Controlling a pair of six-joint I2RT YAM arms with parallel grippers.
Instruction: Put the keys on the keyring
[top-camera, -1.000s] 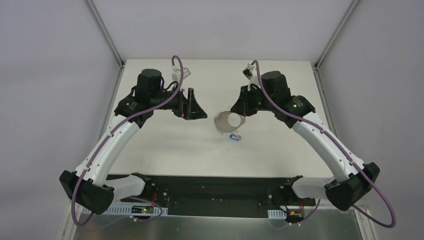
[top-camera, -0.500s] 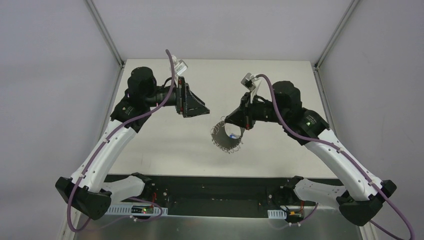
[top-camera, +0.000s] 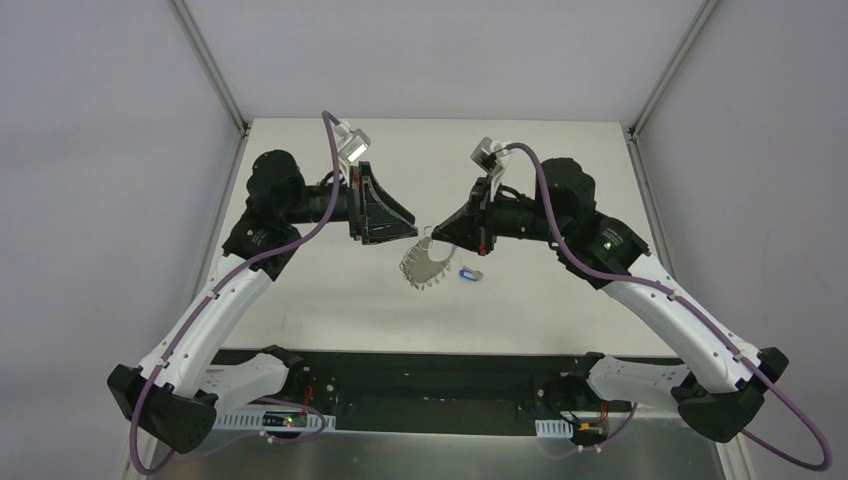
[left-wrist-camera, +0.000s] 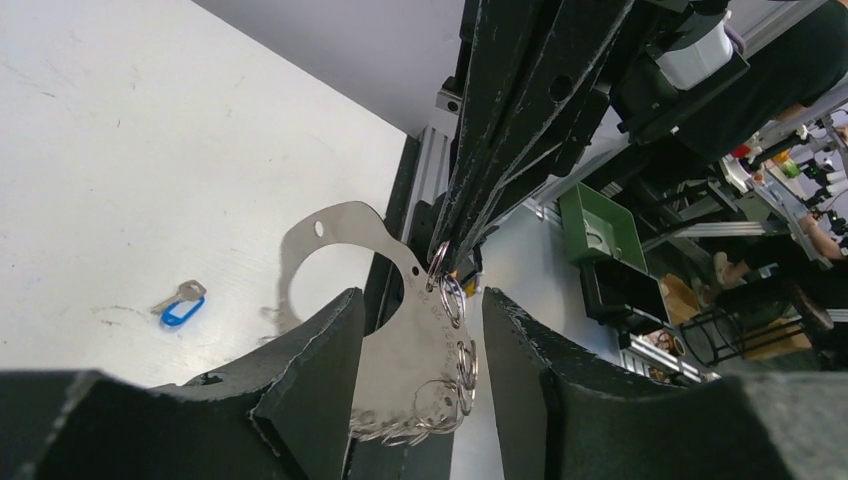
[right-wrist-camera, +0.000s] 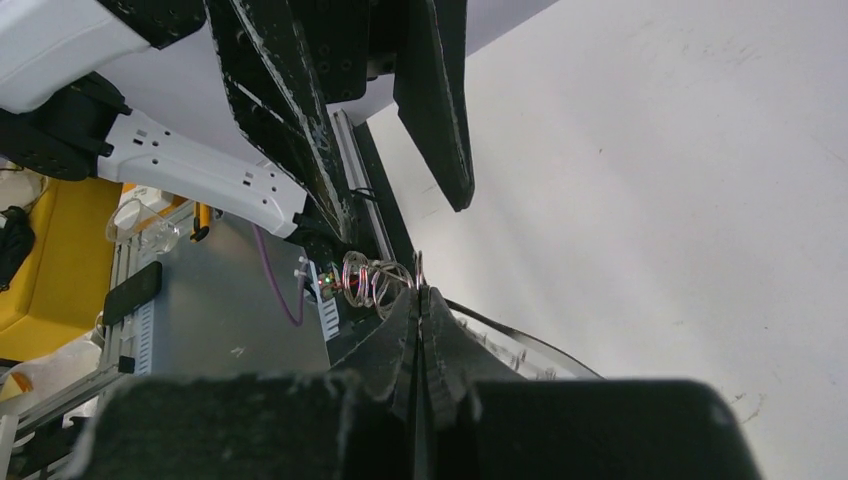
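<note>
The keyring is a flat silvery plate with a big hole, its rim lined with small metal loops. My right gripper is shut on its top edge and holds it hanging above the table. In the right wrist view the pinched jaws meet on one loop, with other loops beside them. My left gripper is open, close to the ring's left; in the left wrist view the ring hangs between its open fingers. One blue key lies on the table, also seen in the left wrist view.
The white table has grey walls on three sides and a black rail along the near edge. The left gripper's fingers fill the upper part of the right wrist view.
My right gripper has raised the keyring higher and carried it left. The blue key stayed on the table. My left gripper has risen and turned.
</note>
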